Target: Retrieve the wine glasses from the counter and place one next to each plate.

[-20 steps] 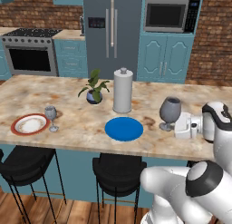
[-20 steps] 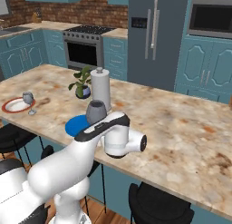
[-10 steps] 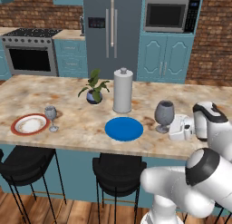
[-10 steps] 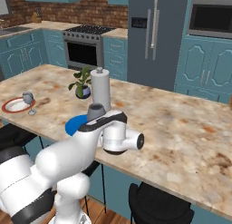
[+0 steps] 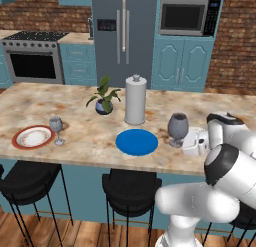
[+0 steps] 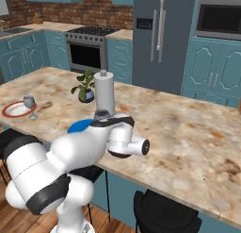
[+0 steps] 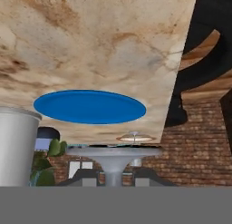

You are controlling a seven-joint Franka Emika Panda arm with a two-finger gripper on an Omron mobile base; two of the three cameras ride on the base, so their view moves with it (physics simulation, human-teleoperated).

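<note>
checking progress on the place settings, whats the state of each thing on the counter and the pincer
larger wine glass: upright, held at the stem by the pincer, right of the blue plate
small wine glass: upright on the counter beside the white plate
blue plate: flat, bare
white plate: flat, bare
paper towel roll: upright
plant pot: upright

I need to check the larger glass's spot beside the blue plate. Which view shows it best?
The left base view: the larger wine glass stands whole, right of the blue plate. The right base view hides most behind the arm; the hand view shows its foot and stem.
</note>
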